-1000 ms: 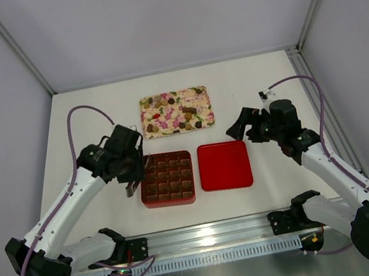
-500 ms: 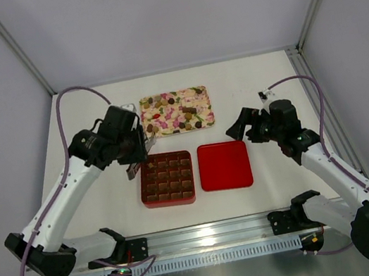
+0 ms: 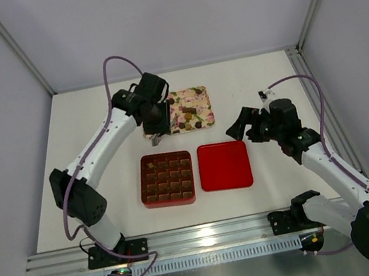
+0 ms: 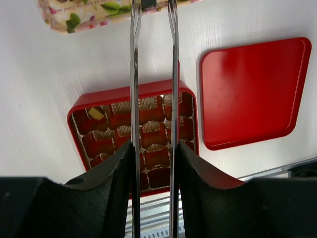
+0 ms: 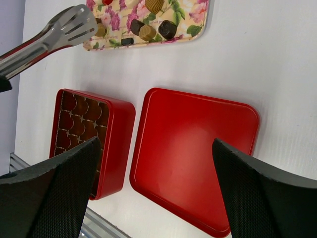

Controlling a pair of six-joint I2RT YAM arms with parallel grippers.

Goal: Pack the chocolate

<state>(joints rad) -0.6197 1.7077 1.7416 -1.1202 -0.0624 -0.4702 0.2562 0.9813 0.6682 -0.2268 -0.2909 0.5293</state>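
On the surface [image 3: 255, 90] the box [image 3: 167, 179] has its lid [image 3: 224, 165] just beside it at 3 o'clock, the tray [image 3: 208, 105] at 12 o'clock carries chocolate [image 3: 192, 114], and tongs [image 3: 156, 137] hang over its 7 o'clock corner.

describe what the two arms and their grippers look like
The left arm and right arm both have white links with black joints and bases, and a mauve cable loops along each. The left gripper and right gripper have broad black fingers with a fine mesh texture. Small pale markings show on the black joints.
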